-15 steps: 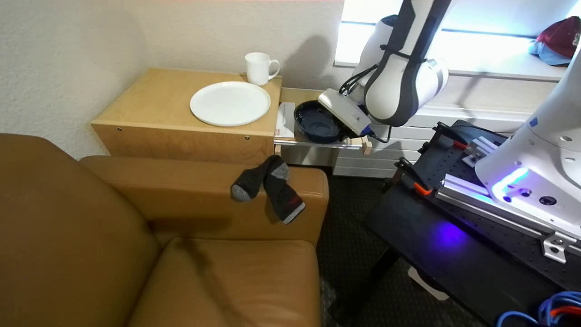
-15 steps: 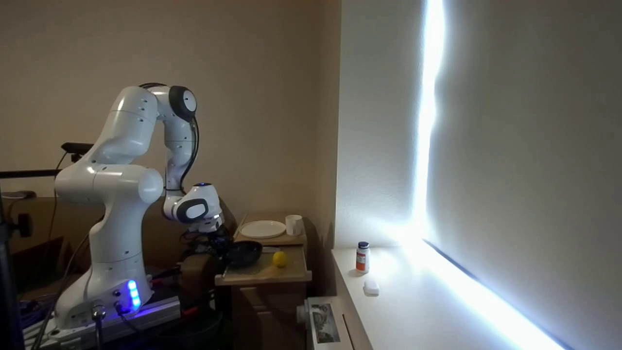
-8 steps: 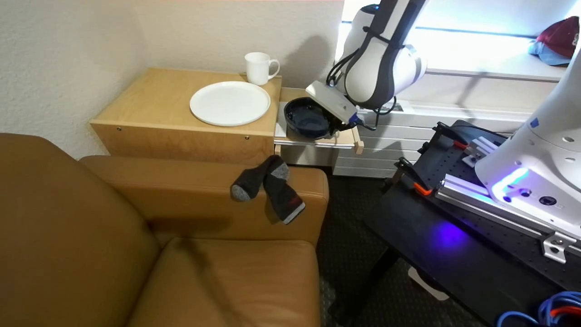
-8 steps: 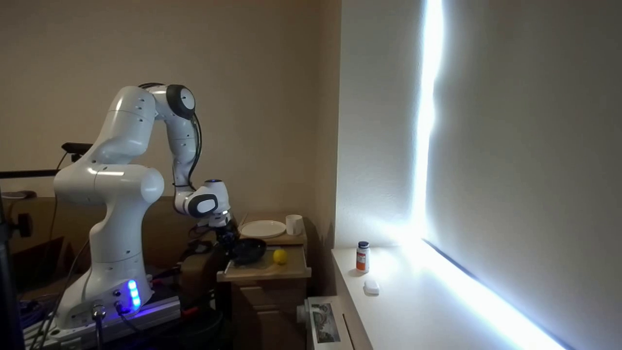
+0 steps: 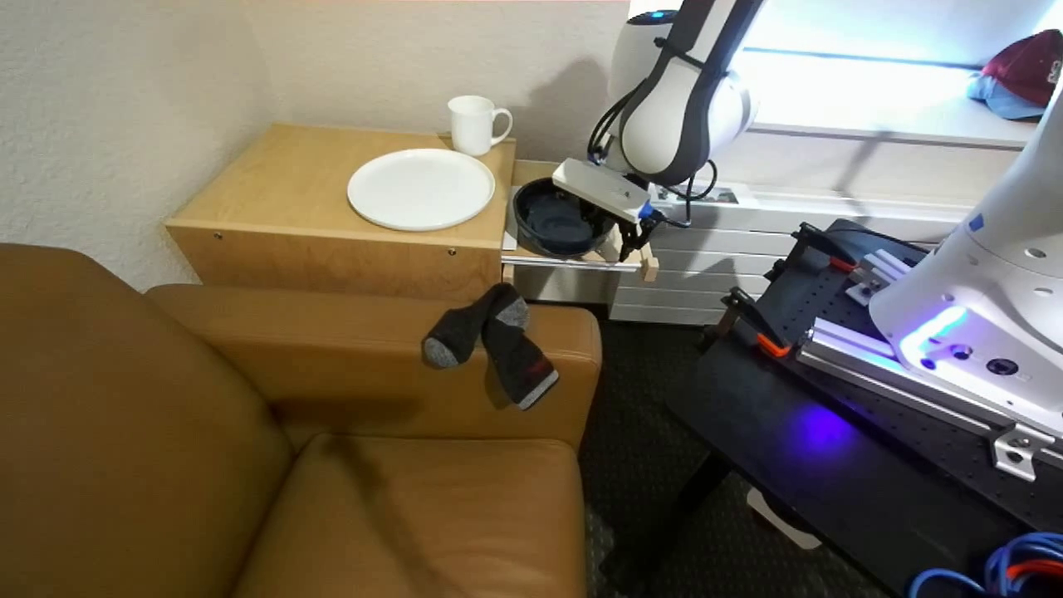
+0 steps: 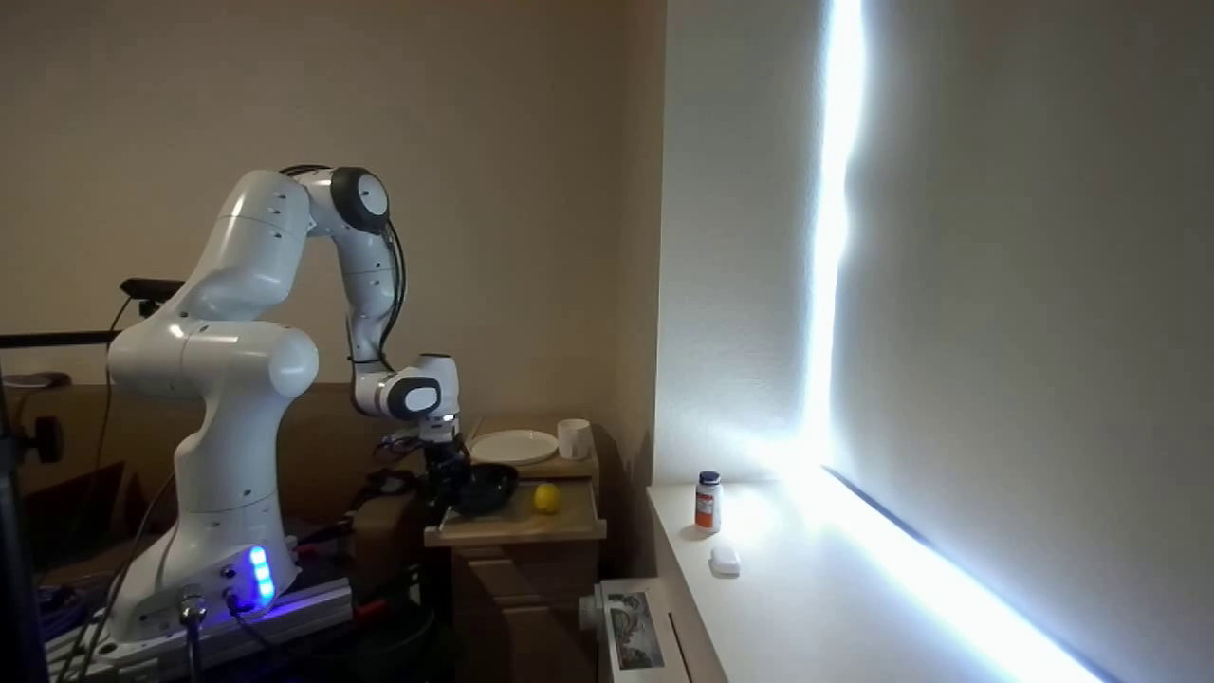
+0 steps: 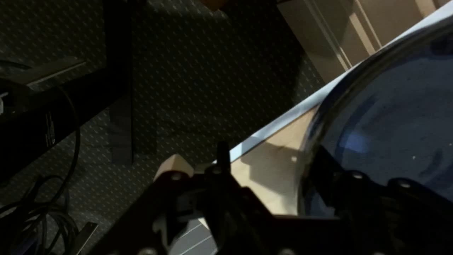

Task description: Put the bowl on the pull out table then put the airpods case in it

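Note:
The dark glossy bowl (image 5: 555,220) rests on the pull out table (image 6: 564,525), beside the larger side table. In the wrist view my gripper (image 7: 272,161) stands open, its fingers (image 7: 222,157) well apart. The rim of the bowl (image 7: 382,117) runs through the gap: one finger is over the inside of the bowl, the other is outside it. The rim shows wood between it and the outer finger, so it is not clamped. On the white windowsill lies a small white airpods case (image 6: 725,561), away from the gripper.
A yellow lemon (image 6: 546,499) sits on the pull out table near the bowl. On the side table stand a white plate (image 5: 421,189) and a white mug (image 5: 472,125). A pill bottle (image 6: 708,502) is on the sill. Socks (image 5: 498,340) lie on the sofa arm (image 5: 349,332).
The arm and bowl have shifted toward the side table, and the pull out table has slid inward a little. The gripper has opened around the bowl's rim.

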Tool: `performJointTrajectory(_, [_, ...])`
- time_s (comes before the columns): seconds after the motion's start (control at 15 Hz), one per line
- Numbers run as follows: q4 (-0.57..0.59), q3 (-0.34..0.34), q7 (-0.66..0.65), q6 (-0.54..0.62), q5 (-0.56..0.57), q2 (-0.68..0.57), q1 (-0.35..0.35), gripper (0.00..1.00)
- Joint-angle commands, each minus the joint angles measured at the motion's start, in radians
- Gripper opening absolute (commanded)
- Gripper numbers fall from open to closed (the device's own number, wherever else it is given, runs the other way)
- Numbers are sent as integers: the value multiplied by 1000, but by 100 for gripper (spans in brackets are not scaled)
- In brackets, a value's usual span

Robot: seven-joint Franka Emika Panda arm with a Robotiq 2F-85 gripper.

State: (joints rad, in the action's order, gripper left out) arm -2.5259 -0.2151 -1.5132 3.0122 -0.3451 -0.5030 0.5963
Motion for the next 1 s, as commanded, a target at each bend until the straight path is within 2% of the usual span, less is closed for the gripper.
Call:
performJointTrajectory(0.0, [-78, 21, 33, -14, 70, 125, -74, 90])
performJointTrajectory(0.13, [-150, 36, 58, 51, 87, 245, -108, 99])
performJointTrajectory(0.33, [-227, 47, 86, 167, 110, 395, -133, 100])
performJointTrajectory(0.4, [-250, 63, 122, 186, 77, 457, -136, 100])
performJointTrajectory(0.47, [-271, 115, 153, 193, 61, 517, -169, 100])
performJointTrajectory(0.53, [-298, 130, 170, 206, 55, 579, -164, 100])
performJointTrajectory(0.6, [-330, 114, 173, 223, 64, 641, -140, 100])
performJointTrajectory(0.67, [-375, 70, 145, 257, 122, 686, -157, 100])
performJointTrajectory(0.73, [-264, 166, 197, 278, 68, 597, -281, 100])
performJointTrajectory(0.8, [-283, 183, 207, 314, 73, 655, -289, 100])
performJointTrajectory(0.87, [-278, 128, 159, 261, 83, 630, -207, 100])
performJointTrajectory(0.93, [-269, 144, 179, 278, 83, 643, -246, 100])
